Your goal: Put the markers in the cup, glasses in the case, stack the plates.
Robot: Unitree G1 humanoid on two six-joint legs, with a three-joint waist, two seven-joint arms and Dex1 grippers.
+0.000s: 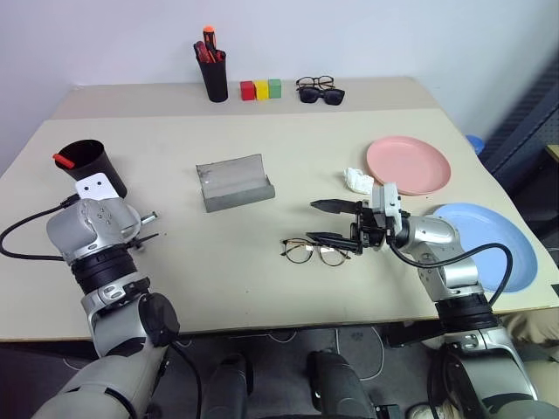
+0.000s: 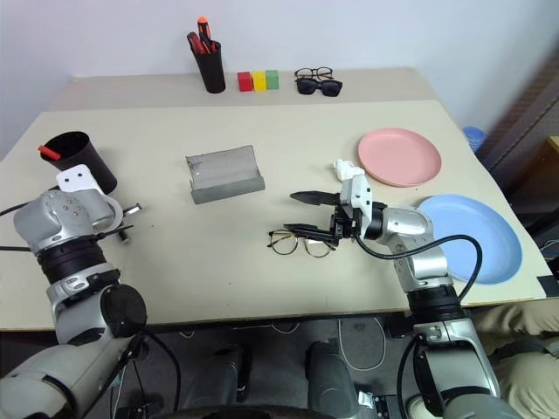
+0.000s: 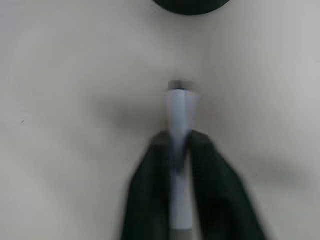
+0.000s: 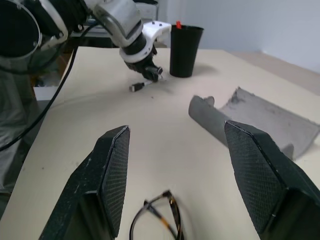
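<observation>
My left gripper [image 3: 179, 150] is shut on the whitish marker [image 3: 177, 110], low over the table just in front of the black cup [image 1: 94, 168]. The red-capped marker [image 1: 63, 161] stands inside the cup. The wire-framed glasses [image 1: 314, 251] lie on the table at centre right. My right gripper [image 1: 313, 220] hovers open just above and right of them, pointing left, its fingers [image 4: 112, 165] about half spread. The grey case [image 1: 234, 183] lies open at mid-table. The pink plate [image 1: 408, 164] and the blue plate [image 1: 485, 244] sit apart on the right.
At the back stand a slim black pen holder [image 1: 213, 72] with red and orange pens, three coloured blocks [image 1: 260, 89], black sunglasses [image 1: 321, 95] and another clear pair [image 1: 314, 82]. A crumpled white scrap [image 1: 358, 181] lies beside the pink plate.
</observation>
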